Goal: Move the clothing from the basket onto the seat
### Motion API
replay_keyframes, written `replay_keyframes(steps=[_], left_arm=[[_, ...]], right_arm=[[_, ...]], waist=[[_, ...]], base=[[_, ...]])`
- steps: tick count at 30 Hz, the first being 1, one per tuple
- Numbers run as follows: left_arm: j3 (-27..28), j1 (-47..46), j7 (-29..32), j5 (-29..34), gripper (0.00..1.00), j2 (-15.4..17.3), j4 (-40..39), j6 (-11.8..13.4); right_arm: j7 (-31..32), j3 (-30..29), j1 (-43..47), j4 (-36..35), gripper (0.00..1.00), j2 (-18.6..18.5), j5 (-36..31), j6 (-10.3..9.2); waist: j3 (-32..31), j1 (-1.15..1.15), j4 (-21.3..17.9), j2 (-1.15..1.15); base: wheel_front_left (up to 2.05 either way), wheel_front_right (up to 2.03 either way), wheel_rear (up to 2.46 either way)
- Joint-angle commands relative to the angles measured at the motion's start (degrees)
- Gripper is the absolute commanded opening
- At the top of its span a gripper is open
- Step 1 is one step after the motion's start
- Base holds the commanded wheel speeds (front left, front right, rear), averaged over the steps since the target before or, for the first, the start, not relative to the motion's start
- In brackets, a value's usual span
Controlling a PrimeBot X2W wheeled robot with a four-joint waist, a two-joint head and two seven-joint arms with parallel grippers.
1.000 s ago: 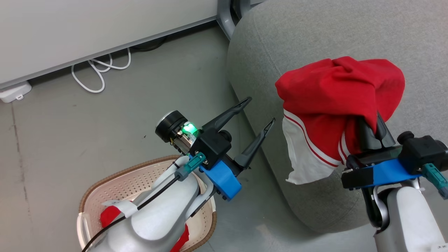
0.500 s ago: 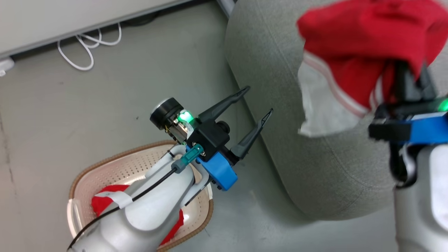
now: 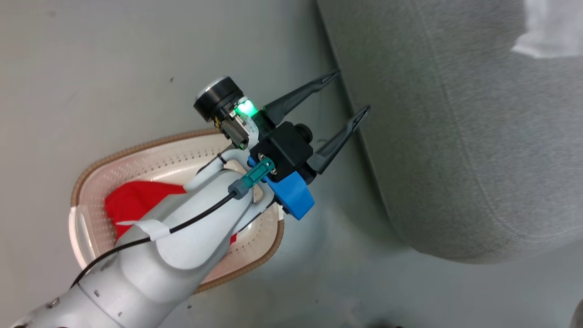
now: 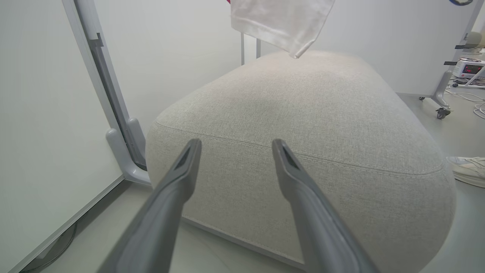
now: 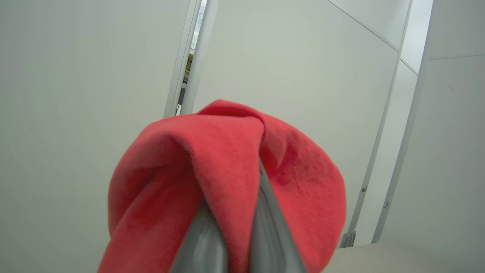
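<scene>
Right gripper [image 5: 234, 227] first: its two fingers are pressed together, with the red garment [image 5: 227, 159] pinched between them. In the right wrist view the cloth is draped over the tips in a rounded bunch at lower centre, so the tips are hidden.

In the left wrist view, that garment's white panel [image 4: 280, 22] hangs from the top edge. Its lower corner points down at the seat [image 4: 303, 113], just clear of the cushion top. In the head view it's a blurred white patch [image 3: 551, 32] at upper right, so I can't quite judge the gap there.

The left gripper [image 3: 351, 90] has its fingers spread wide with nothing between them. It points up and right at the seat's rounded edge [image 3: 364, 150], which runs diagonally from top centre to lower right.

The basket [image 3: 150, 143] sits on the floor [image 3: 114, 68] at lower left, and its long axis lies roughly across the frame. The other garment [image 3: 136, 200] is a red heap inside it, partly hidden by the left forearm [image 3: 182, 255].

There is an open strip of floor between the basket and the seat. The cushion top is broad and bare.
</scene>
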Motion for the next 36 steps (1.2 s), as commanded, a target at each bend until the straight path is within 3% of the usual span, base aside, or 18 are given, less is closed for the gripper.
replay_keyframes(steps=[1,13,25,27,28,36], left_arm=[[-0.2,-1.38,0.0,0.3,1.0,0.4,-0.24,-0.05],[-0.77,-4.35,-0.18,1.08,1.0,0.96,-1.7,0.03],[-1.12,-4.86,-0.46,0.77,1.0,0.91,-1.92,0.35],[-1.09,-4.74,-0.45,0.61,1.0,0.87,-1.73,0.41],[-1.08,-4.53,-0.5,0.5,1.0,0.79,-1.6,0.5],[0.04,-1.09,-0.75,-0.71,1.0,-0.55,-1.03,1.42]], right_arm=[[-0.21,-0.82,-1.5,0.92,0.0,-1.0,-0.14,0.03],[-0.22,-6.94,-6.51,19.42,0.0,-5.61,-1.07,0.02],[-0.2,-8.34,-3.06,33.25,0.02,-4.0,-1.83,0.03],[-0.2,-8.39,-2.69,33.56,0.75,-3.76,-1.58,0.03],[-0.2,-8.19,-2.51,33.39,1.0,-3.71,-1.52,0.03],[-0.2,-5.24,5.46,28.03,1.0,-3.16,-1.68,0.02]], waist=[[2.97,-0.01,1.64,0.0],[8.31,-0.01,2.89,0.0],[8.74,-0.01,3.83,0.0],[8.2,-0.01,3.88,0.0],[7.79,-0.01,3.91,0.0],[1.37,-0.01,4.3,0.0]], base=[[0.0,0.0,0.0],[0.0,0.0,0.0],[0.0,0.0,0.0],[0.0,0.0,0.0],[0.0,0.0,0.0],[0.0,0.0,0.0]])
